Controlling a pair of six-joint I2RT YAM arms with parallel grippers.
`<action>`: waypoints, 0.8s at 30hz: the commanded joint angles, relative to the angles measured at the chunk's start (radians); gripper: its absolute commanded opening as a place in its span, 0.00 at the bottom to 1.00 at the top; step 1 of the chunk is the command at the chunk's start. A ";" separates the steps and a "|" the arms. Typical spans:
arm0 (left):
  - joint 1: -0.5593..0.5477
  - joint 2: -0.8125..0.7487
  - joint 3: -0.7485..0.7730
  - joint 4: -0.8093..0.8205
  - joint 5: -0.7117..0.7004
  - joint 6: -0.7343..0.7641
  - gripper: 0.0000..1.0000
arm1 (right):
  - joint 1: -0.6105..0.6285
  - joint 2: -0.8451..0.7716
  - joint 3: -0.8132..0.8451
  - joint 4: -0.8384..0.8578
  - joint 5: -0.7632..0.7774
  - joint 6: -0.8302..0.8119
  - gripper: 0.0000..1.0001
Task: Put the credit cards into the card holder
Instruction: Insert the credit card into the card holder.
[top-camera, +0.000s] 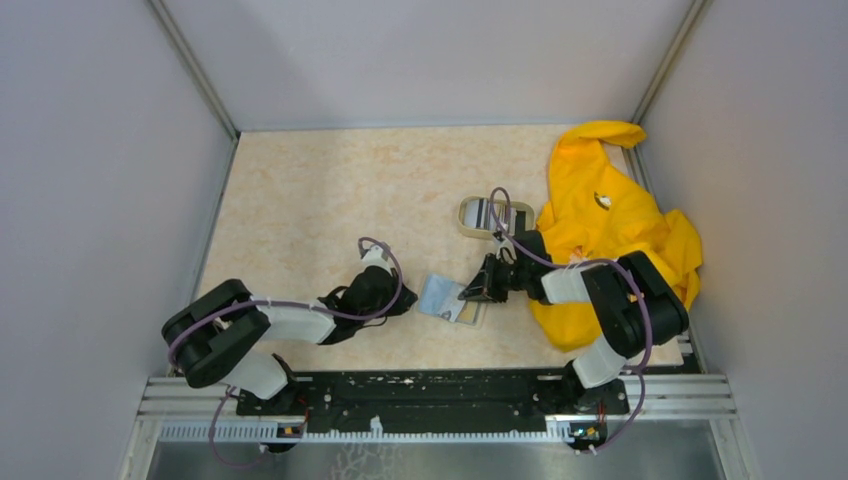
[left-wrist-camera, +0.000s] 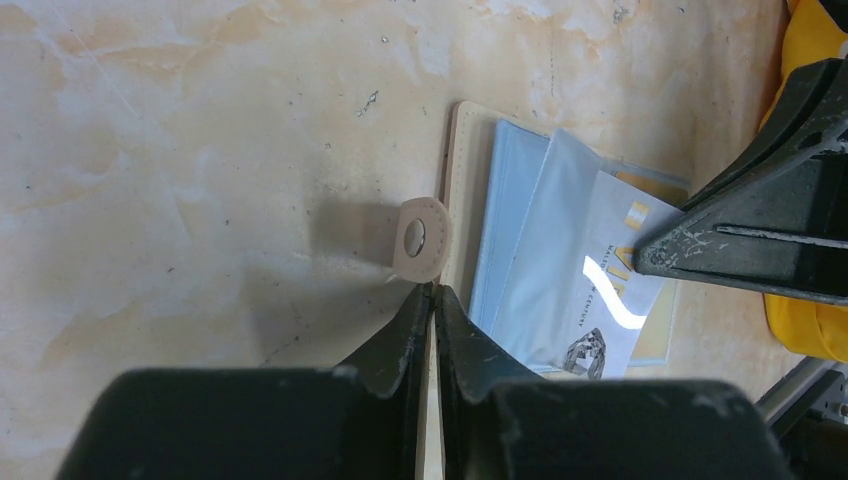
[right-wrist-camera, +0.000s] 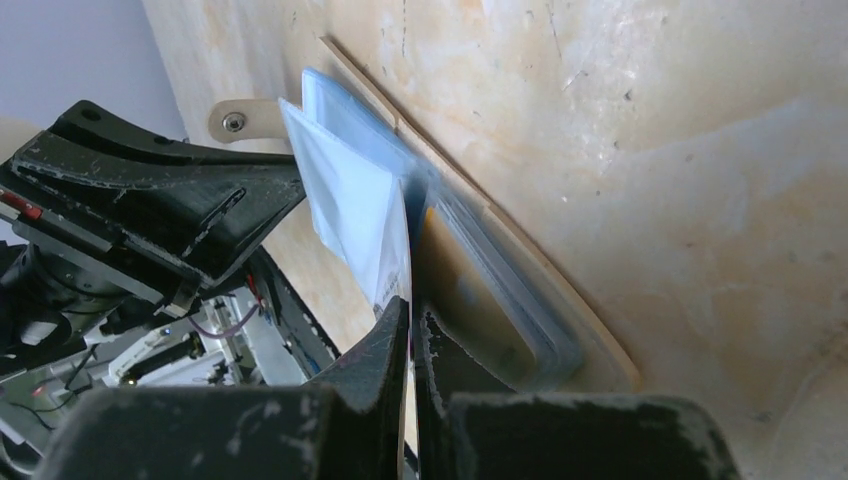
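Two grippers meet over the open card holder (top-camera: 447, 298) near the front middle of the table (top-camera: 320, 200): left gripper (top-camera: 408, 300) at its left edge, right gripper (top-camera: 478, 290) at its right. More credit cards (top-camera: 492, 212) sit in a dish (top-camera: 470, 228) behind, beside the yellow cloth (top-camera: 610, 230).

Left wrist: left gripper (left-wrist-camera: 432, 300) fingers nearly together, pinching the card holder's (left-wrist-camera: 520, 220) tan cover edge just below the snap tab (left-wrist-camera: 420, 238). Blue sleeves are fanned open. A white card (left-wrist-camera: 610, 290) with print lies on the sleeves, right gripper (left-wrist-camera: 650, 262) tips at its edge.

Right wrist: right gripper (right-wrist-camera: 410, 315) fingers closed, with the white card's (right-wrist-camera: 395, 260) thin edge running into the tips. The card is seen edge-on among the holder's sleeves (right-wrist-camera: 470, 270); how far in, can't tell. The left gripper's finger (right-wrist-camera: 200, 200) sits at the holder's far edge, by the tab (right-wrist-camera: 240, 120).
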 joint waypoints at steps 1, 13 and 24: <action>-0.005 0.008 -0.039 -0.099 0.037 0.021 0.12 | 0.018 0.037 0.040 -0.005 -0.009 -0.030 0.00; -0.005 0.024 -0.028 -0.088 0.059 0.031 0.13 | 0.018 0.097 0.114 -0.013 -0.069 -0.045 0.00; -0.005 -0.123 -0.030 -0.138 0.054 0.091 0.32 | 0.018 0.159 0.178 -0.050 -0.109 -0.092 0.15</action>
